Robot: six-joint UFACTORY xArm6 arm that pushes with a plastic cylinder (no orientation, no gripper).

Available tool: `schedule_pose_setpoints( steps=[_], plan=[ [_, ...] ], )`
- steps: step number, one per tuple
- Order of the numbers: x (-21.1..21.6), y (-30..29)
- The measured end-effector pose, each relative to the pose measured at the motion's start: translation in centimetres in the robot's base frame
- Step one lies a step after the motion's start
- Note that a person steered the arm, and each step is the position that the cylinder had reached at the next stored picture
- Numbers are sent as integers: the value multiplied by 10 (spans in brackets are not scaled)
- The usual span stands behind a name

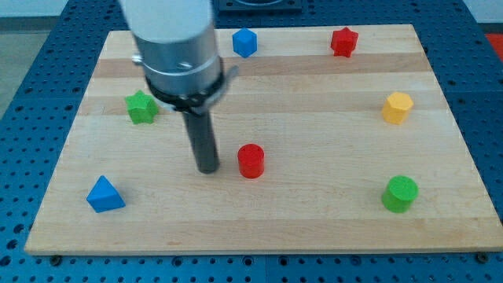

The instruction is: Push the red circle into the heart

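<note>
The red circle [251, 160] is a short red cylinder standing on the wooden board [259, 220], a little below the board's middle. My tip [207, 168] rests on the board just to the left of the red circle, with a small gap between them. No heart-shaped block shows clearly in this view; the arm's grey body covers part of the board's top left.
A green star [141, 107] sits at the left. A blue triangle [104, 195] lies at the bottom left. A blue hexagon-like block [244, 42] and a red star [343, 42] are at the top. A yellow hexagon [398, 108] and a green cylinder [400, 193] are at the right.
</note>
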State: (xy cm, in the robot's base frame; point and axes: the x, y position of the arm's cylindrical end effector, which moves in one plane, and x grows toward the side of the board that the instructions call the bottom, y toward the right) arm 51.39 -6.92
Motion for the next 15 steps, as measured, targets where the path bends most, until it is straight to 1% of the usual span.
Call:
schedule_pose_setpoints(
  steps=[1,2,4,5,6,7,8,9,10,11,12,13,14,15],
  plan=[
    [0,-3],
    [0,13],
    [8,69],
    [-10,85],
    [-18,101],
    [-12,116],
    [-7,143],
    [-10,162],
    [-44,156],
    [-54,193],
    [-85,166],
    [-135,92],
    [-159,82],
    [-170,124]
  ],
)
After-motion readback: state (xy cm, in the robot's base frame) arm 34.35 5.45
